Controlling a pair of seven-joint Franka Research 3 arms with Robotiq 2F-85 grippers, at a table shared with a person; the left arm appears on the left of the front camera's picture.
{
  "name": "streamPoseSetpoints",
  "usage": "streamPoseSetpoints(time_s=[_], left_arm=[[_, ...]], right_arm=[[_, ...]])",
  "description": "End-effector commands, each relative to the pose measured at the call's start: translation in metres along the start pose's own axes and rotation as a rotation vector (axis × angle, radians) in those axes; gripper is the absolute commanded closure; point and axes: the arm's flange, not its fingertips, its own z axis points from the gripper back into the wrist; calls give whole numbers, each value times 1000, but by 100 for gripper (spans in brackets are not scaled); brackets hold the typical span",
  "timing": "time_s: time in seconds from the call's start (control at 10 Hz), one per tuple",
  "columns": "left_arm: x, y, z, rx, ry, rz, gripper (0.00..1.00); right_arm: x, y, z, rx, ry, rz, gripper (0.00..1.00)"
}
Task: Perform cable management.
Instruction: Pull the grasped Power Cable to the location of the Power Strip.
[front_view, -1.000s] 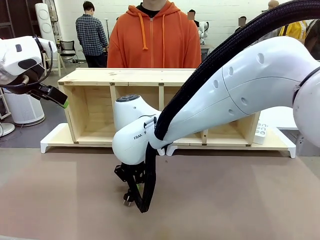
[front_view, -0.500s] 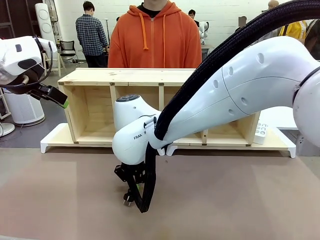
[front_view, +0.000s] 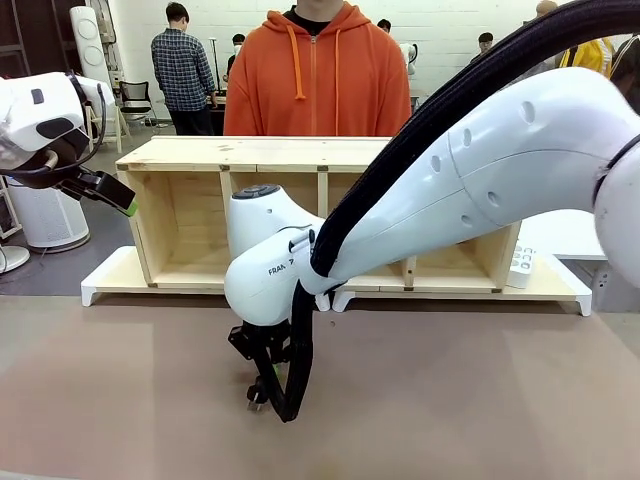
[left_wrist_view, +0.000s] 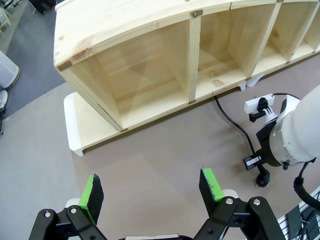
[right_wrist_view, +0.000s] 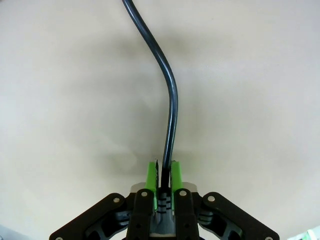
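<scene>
At lower centre of the front view, the right gripper points down at the brown worktop, its white arm reaching in from the right edge of the frame with a thick braided hose running along it. Right wrist view: the right gripper's green pads are pressed together on the cable, pinching it. From the pads the thin black cord rises up the middle of the frame, bends to the left and leaves at the top edge, over the pale worktop surface.

Left wrist view: the left gripper hangs above the worktop at the bottom of the frame, its two green pads spread wide with nothing between them. At right of this frame the cable lies on the worktop, starting by the front edge of the wooden shelf and curving down toward the right arm's wrist. A white camera mounted on that wrist is just beside it.

Front view, upper left: the left gripper is held off the worktop, level with the shelf's top board. The shelf stands on a white base across the middle of the frame, the power strip at its right end. A person in an orange hoodie stands behind it, top centre.
</scene>
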Motion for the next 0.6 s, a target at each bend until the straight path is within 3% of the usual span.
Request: streamPoseSetpoints(time_s=[0.0, 0.5], left_arm=[[1, 1, 0, 6, -8, 5, 0], [1, 1, 0, 6, -8, 5, 0]], right_arm=[[-23, -27, 36, -24, -29, -3, 86], [-59, -86, 92, -34, -87, -76, 86]])
